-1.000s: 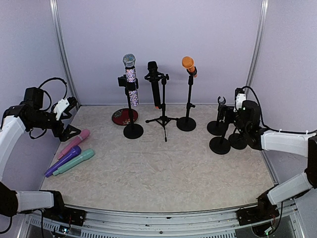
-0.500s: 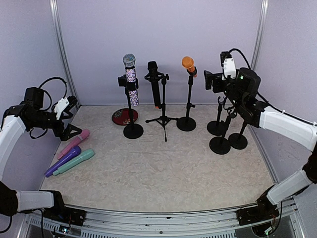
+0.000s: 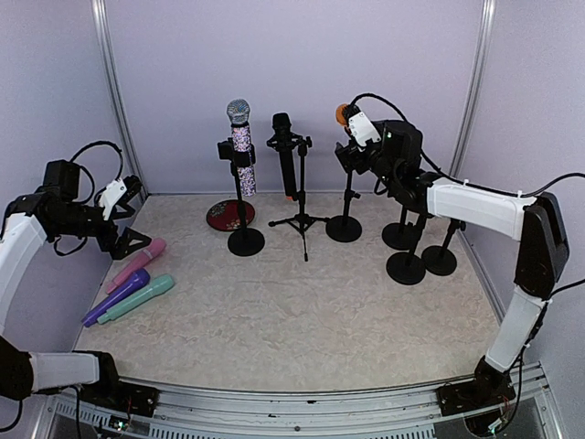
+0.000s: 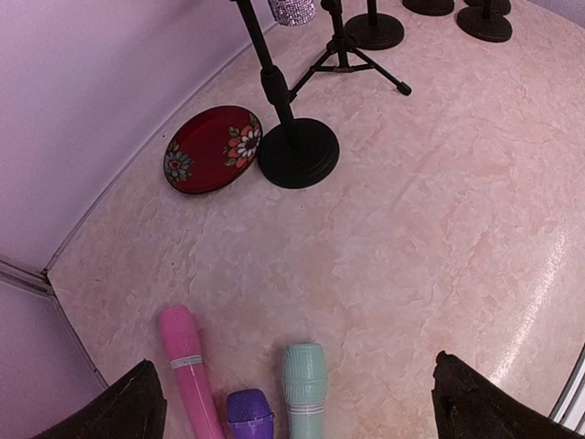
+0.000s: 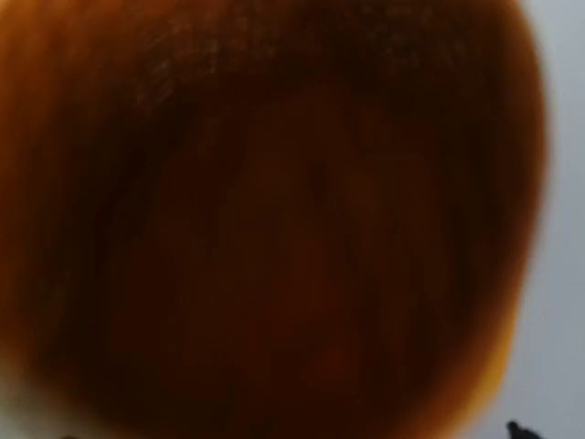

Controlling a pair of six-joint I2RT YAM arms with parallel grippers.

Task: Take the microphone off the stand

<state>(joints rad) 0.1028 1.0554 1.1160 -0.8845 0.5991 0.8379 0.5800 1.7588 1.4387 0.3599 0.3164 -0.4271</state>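
Note:
An orange-headed microphone (image 3: 340, 112) sits in the clip of a black round-base stand (image 3: 345, 228) at the back. My right gripper (image 3: 348, 139) is up against the head from the right and hides most of it. In the right wrist view the blurred orange microphone (image 5: 274, 219) fills the frame and hides the fingers. The jaws stand wide, open around the head. My left gripper (image 3: 134, 217) hangs open at the far left, above the table. In its own view the left gripper (image 4: 302, 404) has both fingertips wide apart, with nothing held.
A sparkly microphone (image 3: 241, 146) and a black microphone (image 3: 284, 154) stand on their own stands. Three empty stands (image 3: 406, 267) are at the right. A red plate (image 3: 228, 216) lies at the back. Pink (image 4: 187, 366), purple (image 4: 249, 413) and teal (image 4: 303, 384) microphones lie at the left.
My right arm has swung up from the empty stands and leftward to the orange microphone's head. The left arm has not moved.

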